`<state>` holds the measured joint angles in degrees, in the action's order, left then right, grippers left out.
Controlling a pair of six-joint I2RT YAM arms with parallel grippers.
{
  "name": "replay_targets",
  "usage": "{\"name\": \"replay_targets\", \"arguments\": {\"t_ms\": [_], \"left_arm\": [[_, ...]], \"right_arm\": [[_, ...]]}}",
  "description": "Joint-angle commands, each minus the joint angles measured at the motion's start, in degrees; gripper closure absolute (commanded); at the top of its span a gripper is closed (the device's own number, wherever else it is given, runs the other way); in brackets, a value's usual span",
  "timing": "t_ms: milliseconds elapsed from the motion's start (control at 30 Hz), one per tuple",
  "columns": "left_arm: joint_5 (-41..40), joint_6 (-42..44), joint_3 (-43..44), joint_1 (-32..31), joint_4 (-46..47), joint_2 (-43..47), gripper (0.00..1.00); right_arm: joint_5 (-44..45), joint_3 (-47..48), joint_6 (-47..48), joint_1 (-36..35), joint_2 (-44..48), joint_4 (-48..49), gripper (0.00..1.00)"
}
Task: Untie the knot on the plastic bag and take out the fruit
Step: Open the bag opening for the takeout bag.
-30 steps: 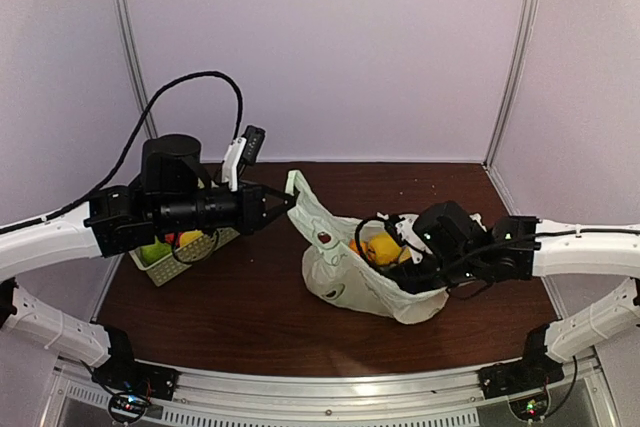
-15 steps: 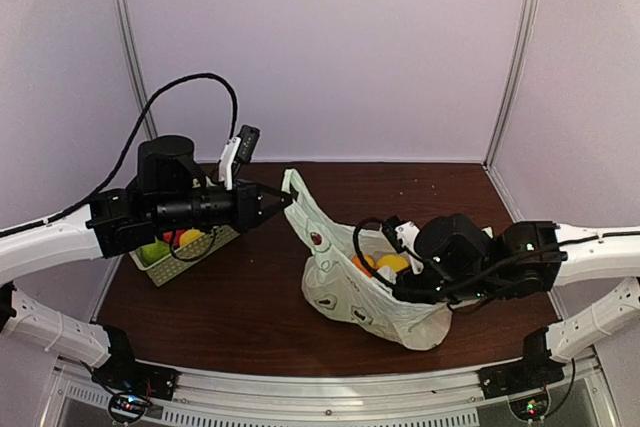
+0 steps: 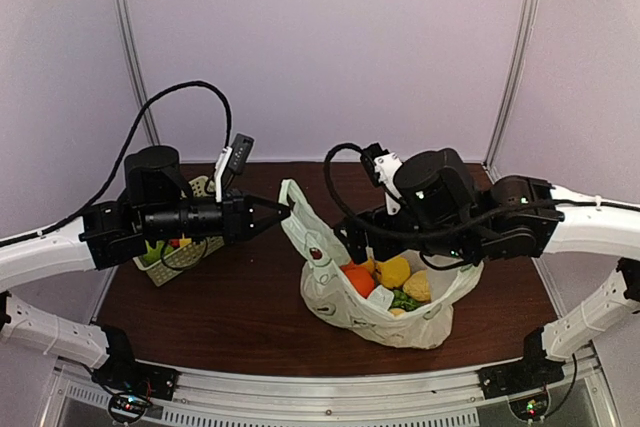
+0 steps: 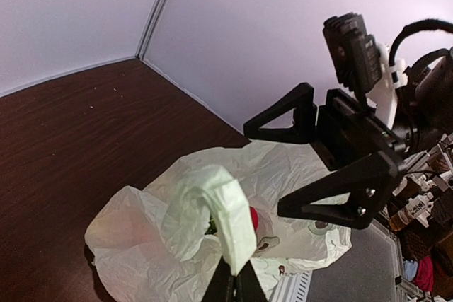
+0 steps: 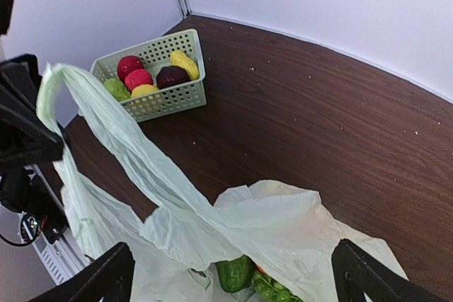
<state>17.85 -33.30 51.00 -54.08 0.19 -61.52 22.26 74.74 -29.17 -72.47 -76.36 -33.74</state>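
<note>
Top view: the left gripper (image 3: 286, 209) is clenched on a loop handle (image 3: 303, 215) of the thin pale-green plastic bag (image 3: 335, 299). The right gripper (image 3: 352, 239), jaws released wide, hangs above the bag's mouth, nearer the yellow and orange fruit (image 3: 385, 272).
Left wrist view: the handle runs straight ahead of the shut fingertips.
Right wrist view: green grapes (image 5: 270, 289) lie directly below, between the jaws.

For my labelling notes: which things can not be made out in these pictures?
- Fruit: top view, lower pieces hidden by the bag wall.
- Basket: top view, mostly behind the left arm.
- Left fingers: left wrist view, cut off by the bottom edge.
- Knot: seen in no view.
</note>
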Motion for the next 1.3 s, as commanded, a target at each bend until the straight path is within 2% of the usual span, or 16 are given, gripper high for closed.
{"name": "replay_targets", "arguments": {"t_ms": [0, 333, 567, 700, 800, 900, 933, 967, 1067, 1267], "left_arm": [[0.24, 0.10, -1.50, 0.12, 2.54, 1.37, 1.00], [0.66, 0.16, -1.44, 0.13, 2.36, 0.86, 1.00], [0.84, 0.27, -1.02, 0.12, 2.22, 0.82, 1.00], [0.83, 0.27, -0.91, 0.13, 1.39, 1.00, 1.00], [0.57, 0.27, -0.74, 0.12, 0.80, 1.24, 1.00], [-0.20, 0.26, -0.69, 0.19, 0.26, 1.36, 1.00], [-0.84, 0.19, -0.58, 0.14, 0.10, 1.37, 1.00], [-1.99, 0.12, -0.33, 0.17, 0.08, 1.23, 1.00], [-4.39, 0.50, 1.16, 0.12, -3.47, 0.44, 1.00], [-7.71, 5.91, 11.50, 0.37, -9.72, -4.17, 1.00]], "right_arm": [[0.31, 7.64, 5.16, 0.89, -1.16, -2.39, 0.02], [-12.09, 12.49, 18.21, 7.66, -4.24, -18.04, 0.04], [-14.90, 13.60, 25.70, 11.09, -8.57, -19.93, 0.05], [-15.96, 13.81, 28.10, 12.43, -11.16, -20.43, 0.11], [-17.52, 13.60, 28.38, 13.10, -12.17, -20.48, 0.22], [-16.91, 13.35, 28.37, 13.77, -12.38, -20.14, 0.42], [-16.43, 13.50, 28.38, 14.12, -12.34, -20.30, 0.52], [-15.73, 13.89, 28.38, 14.56, -12.26, -20.62, 0.68], [-13.42, 16.53, 28.38, 17.43, -11.52, -21.75, 1.00], [-9.32, 28.02, 28.38, 26.07, -11.32, -25.08, 1.00]]}}
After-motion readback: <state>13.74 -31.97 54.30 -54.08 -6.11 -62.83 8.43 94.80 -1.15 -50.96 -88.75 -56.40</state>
